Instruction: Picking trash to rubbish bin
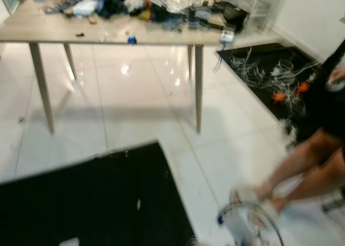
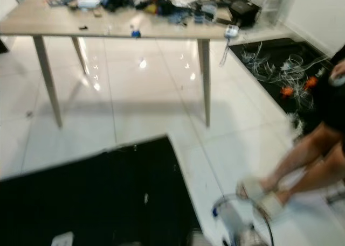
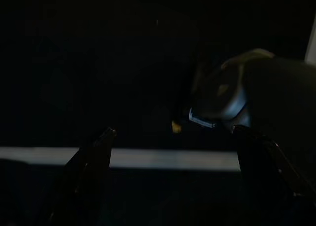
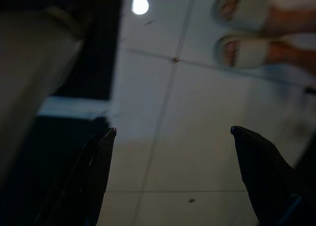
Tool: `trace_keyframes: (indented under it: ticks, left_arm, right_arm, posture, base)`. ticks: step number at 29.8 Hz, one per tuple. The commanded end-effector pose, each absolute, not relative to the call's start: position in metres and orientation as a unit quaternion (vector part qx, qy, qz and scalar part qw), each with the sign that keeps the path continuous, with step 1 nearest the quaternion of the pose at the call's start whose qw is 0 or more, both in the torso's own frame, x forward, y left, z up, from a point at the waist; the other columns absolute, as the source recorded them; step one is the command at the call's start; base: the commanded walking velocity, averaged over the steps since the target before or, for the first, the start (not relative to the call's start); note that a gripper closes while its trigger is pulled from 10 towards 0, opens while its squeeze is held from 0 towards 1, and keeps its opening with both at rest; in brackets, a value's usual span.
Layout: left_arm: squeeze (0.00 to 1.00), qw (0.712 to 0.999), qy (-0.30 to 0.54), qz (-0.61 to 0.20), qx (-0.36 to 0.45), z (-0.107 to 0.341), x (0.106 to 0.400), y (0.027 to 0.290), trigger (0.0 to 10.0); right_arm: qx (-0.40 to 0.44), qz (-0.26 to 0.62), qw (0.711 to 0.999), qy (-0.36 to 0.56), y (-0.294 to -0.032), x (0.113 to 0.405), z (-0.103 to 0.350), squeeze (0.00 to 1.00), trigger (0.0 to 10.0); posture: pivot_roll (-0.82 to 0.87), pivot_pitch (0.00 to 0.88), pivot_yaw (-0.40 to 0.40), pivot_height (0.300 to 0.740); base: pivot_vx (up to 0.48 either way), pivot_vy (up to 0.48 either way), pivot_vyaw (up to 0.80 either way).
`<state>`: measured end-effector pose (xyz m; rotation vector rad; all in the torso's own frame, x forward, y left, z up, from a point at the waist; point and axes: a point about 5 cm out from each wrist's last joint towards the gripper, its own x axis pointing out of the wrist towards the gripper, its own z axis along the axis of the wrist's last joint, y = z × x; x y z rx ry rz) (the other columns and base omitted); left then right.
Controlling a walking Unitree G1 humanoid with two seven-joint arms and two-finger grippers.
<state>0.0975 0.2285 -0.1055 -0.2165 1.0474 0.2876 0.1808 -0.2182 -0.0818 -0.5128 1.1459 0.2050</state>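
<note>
A small white scrap [image 2: 63,238] lies on the black mat [image 1: 97,203] at the lower left, with a tinier white fleck [image 1: 138,204] further in. My right arm [image 1: 245,224] shows as a blurred silver shape at the bottom right. In the right wrist view my right gripper [image 4: 173,131] is open over white floor tiles, nothing between its fingers. The left wrist view is very dark. There my left gripper [image 3: 174,131] is open and holds nothing, with a dim rounded shape [image 3: 232,92] and a pale strip [image 3: 148,158] beyond it.
A wooden table [image 1: 38,28] on thin legs stands ahead, piled with clutter [image 1: 161,9]. A person's legs [image 1: 307,160] and slippered feet [image 4: 247,28] are close on the right. A second dark mat with tangled white cables [image 1: 275,74] lies at the far right.
</note>
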Motion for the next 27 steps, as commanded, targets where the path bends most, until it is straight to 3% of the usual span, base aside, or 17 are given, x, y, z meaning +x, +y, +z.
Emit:
trace_keyframes:
  ticks: [1, 10, 14, 15, 16, 18, 21, 22, 23, 27]
  left_arm:
    - [0.00, 0.857, 0.476, 0.162, -0.118, -0.101, 0.101, 0.239, 10.0]
    - [0.00, 0.935, 0.256, 0.184, -0.162, -0.045, 0.190, 0.282, 10.0]
    - [0.00, 0.949, 0.206, 0.172, -0.167, -0.029, 0.211, 0.285, 10.0]
    - [0.00, 0.960, 0.161, 0.153, -0.172, -0.013, 0.230, 0.284, 10.0]
    - [0.00, 0.971, 0.109, 0.122, -0.174, 0.006, 0.251, 0.279, 10.0]
    - [0.00, 0.971, 0.109, 0.122, -0.174, 0.006, 0.251, 0.279, 10.0]
    - [0.00, 0.983, -0.049, 0.010, -0.177, 0.073, 0.303, 0.247, 10.0]
    - [0.00, 0.983, -0.049, 0.010, -0.177, 0.073, 0.303, 0.247, 10.0]
    - [0.00, 0.976, -0.114, -0.057, -0.174, 0.108, 0.318, 0.223, 10.0]
    - [0.00, 0.962, -0.170, -0.117, -0.177, 0.140, 0.324, 0.199, 10.0]
  right_arm:
    - [-0.238, 0.096, 0.800, 0.542, -0.222, 0.174, -0.084, 0.00, 10.0]
    - [-0.242, 0.087, 0.796, 0.549, -0.242, 0.168, -0.082, 0.00, 10.0]
    - [-0.242, 0.087, 0.795, 0.549, -0.243, 0.168, -0.082, 0.00, 10.0]
    - [-0.242, 0.087, 0.795, 0.549, -0.244, 0.167, -0.081, 0.00, 10.0]
    - [-0.241, 0.087, 0.796, 0.549, -0.244, 0.167, -0.082, 0.00, 10.0]
    - [-0.241, 0.087, 0.796, 0.549, -0.244, 0.167, -0.082, 0.00, 10.0]
    - [-0.236, 0.092, 0.798, 0.547, -0.235, 0.168, -0.084, 0.00, 10.0]
    - [-0.236, 0.092, 0.798, 0.547, -0.235, 0.168, -0.084, 0.00, 10.0]
    - [-0.233, 0.097, 0.799, 0.545, -0.225, 0.169, -0.086, 0.00, 10.0]
    - [-0.230, 0.102, 0.801, 0.543, -0.214, 0.170, -0.087, 0.00, 10.0]
  posture:
    - [0.09, 0.111, -0.041, 0.740]
    - [0.09, 0.123, -0.039, 0.740]
    - [0.09, 0.123, -0.039, 0.740]
    - [0.09, 0.125, -0.037, 0.740]
    - [0.09, 0.125, -0.037, 0.740]
    - [0.09, 0.125, -0.037, 0.740]
    - [0.08, 0.127, -0.035, 0.740]
    - [0.08, 0.127, -0.035, 0.740]
    - [0.08, 0.127, -0.035, 0.740]
    - [0.07, 0.127, -0.033, 0.740]
  base:
    - [0.371, 0.000, 0.00]
    - [0.371, 0.000, 0.00]
    - [0.371, 0.000, 0.00]
    - [0.371, 0.000, 0.00]
    - [0.371, 0.000, 0.00]
    - [0.371, 0.000, 0.00]
    - [0.374, 0.000, 0.00]
    - [0.375, 0.000, 0.00]
    - [0.375, 0.000, 0.00]
    - [0.375, 0.000, 0.00]
